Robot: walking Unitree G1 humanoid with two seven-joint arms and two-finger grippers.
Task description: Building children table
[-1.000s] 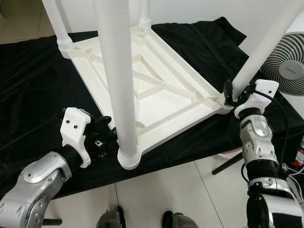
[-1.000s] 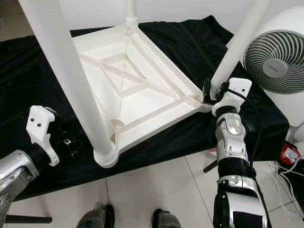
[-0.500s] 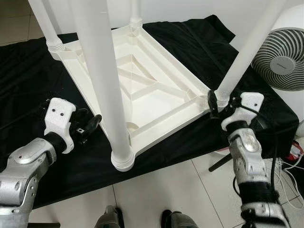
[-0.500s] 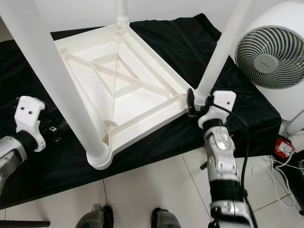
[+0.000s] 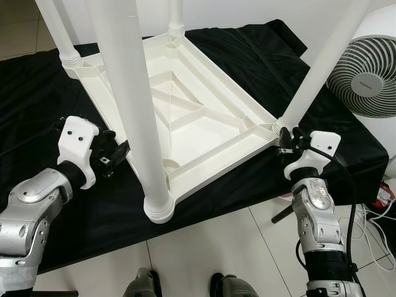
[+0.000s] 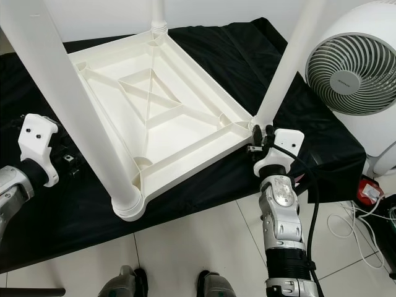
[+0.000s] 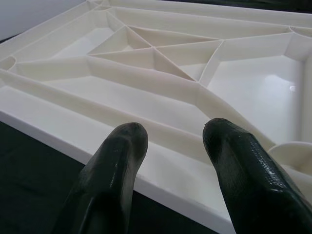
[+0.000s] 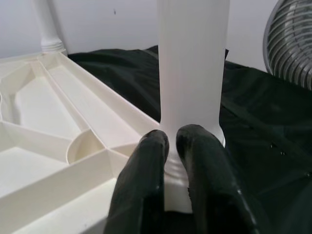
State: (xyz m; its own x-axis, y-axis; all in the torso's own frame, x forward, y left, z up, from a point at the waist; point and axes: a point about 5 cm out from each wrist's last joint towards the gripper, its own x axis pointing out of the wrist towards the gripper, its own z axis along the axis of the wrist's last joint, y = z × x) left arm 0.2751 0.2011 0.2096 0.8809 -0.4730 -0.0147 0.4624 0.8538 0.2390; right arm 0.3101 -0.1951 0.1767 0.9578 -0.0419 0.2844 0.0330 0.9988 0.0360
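Your upside-down white table [image 5: 185, 117] fills the frame's centre on a black cloth [image 5: 260, 55]. At right, the right gripper [image 8: 173, 144], fingers nearly together, seems just short of the leg [image 8: 192, 63]. At left, the left gripper [image 7: 170, 136] hovers, fingers apart.

Fan hub [image 6: 346, 78] label present, seemingly unreadable; no legible text.
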